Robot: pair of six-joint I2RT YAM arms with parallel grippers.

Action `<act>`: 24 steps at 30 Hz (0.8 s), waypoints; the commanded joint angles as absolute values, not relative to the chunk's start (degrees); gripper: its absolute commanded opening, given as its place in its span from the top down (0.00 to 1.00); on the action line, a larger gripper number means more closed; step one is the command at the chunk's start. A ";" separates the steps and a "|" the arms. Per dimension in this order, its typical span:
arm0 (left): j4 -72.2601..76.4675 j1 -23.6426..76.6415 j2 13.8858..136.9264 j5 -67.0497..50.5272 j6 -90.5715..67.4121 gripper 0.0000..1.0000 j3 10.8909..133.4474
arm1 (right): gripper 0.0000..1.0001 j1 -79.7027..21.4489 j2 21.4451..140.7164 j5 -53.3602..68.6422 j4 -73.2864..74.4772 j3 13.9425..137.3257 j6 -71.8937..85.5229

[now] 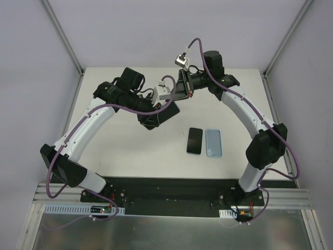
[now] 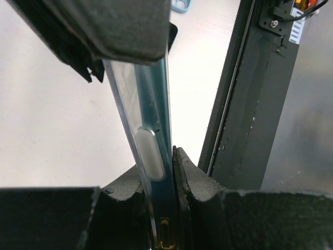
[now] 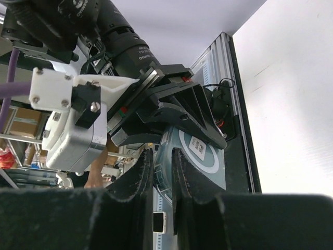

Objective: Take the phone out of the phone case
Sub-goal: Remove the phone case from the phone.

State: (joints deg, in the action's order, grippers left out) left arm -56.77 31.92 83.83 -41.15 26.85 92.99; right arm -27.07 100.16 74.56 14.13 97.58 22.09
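Overhead, the left claw and the right claw meet above the middle of the white surface. Each is closed almost fully onto the phone case, which they hold between them off the surface. The phone sits inside the case, and together they read as one dark flat slab. Nearer the arms' bases a spare black handset and a pale blue cover lie flat, just beside each other and well apart from both claws.

In the left wrist view, the left claw's padded fingers pinch the case edge-on, with only the thickness of the case between them. The case rises from them as a thin blade, clear glossy plastic over a teal layer, with a long rounded side button just above the grip. Its far end is caught in the right claw's dark block.

In the right wrist view, the right claw's black, rough-textured fingers nip one edge of the case. The case's teal back shows a white ring and a small sticker. The left claw's angular black body clamps the case from above.
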 commanded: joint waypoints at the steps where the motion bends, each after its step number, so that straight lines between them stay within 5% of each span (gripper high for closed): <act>1: -57.22 36.65 82.62 -45.97 33.66 1.00 97.03 | 1.00 -25.23 103.71 64.86 12.31 97.12 26.27; 24: -58.97 36.83 83.41 -48.25 35.42 1.00 98.96 | 1.00 -23.20 100.11 62.31 26.71 97.48 10.47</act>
State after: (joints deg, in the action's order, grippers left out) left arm -57.65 34.11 85.49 -38.68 29.65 94.17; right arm -25.47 100.27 75.02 21.58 97.58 17.89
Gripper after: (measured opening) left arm 0.163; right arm 0.187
